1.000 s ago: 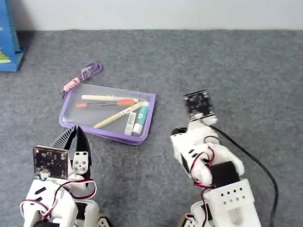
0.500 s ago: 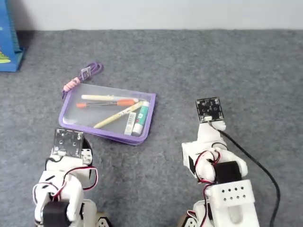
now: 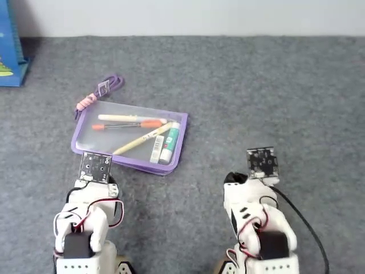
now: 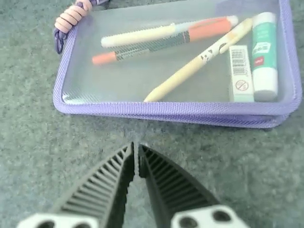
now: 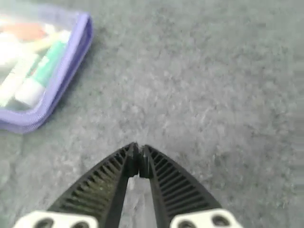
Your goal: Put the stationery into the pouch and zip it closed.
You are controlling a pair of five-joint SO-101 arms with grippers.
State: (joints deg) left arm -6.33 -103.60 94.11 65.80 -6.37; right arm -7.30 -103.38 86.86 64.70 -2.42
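A clear pouch (image 3: 129,136) with purple edging lies on the grey carpet, left of centre. Inside it are pens, a yellow pencil (image 4: 199,59), an eraser (image 4: 240,73) and a green glue stick (image 4: 264,52). A pink and purple cord (image 3: 94,97) trails from the pouch's far left corner. My left gripper (image 4: 136,148) hovers shut just in front of the pouch's near edge (image 4: 171,112), holding nothing. My right gripper (image 5: 138,150) is shut over bare carpet, with the pouch's corner (image 5: 57,80) off to one side. In the high view both arms (image 3: 91,194) (image 3: 256,194) are folded back near the front edge.
A blue box (image 3: 10,45) stands at the far left edge by the white wall. A black cable (image 3: 311,228) runs from the right arm to the front right. Grey carpet (image 3: 274,91) spreads open to the right of the pouch.
Both arms have pulled back toward the front edge and folded down. The pouch and its contents have stayed in place.
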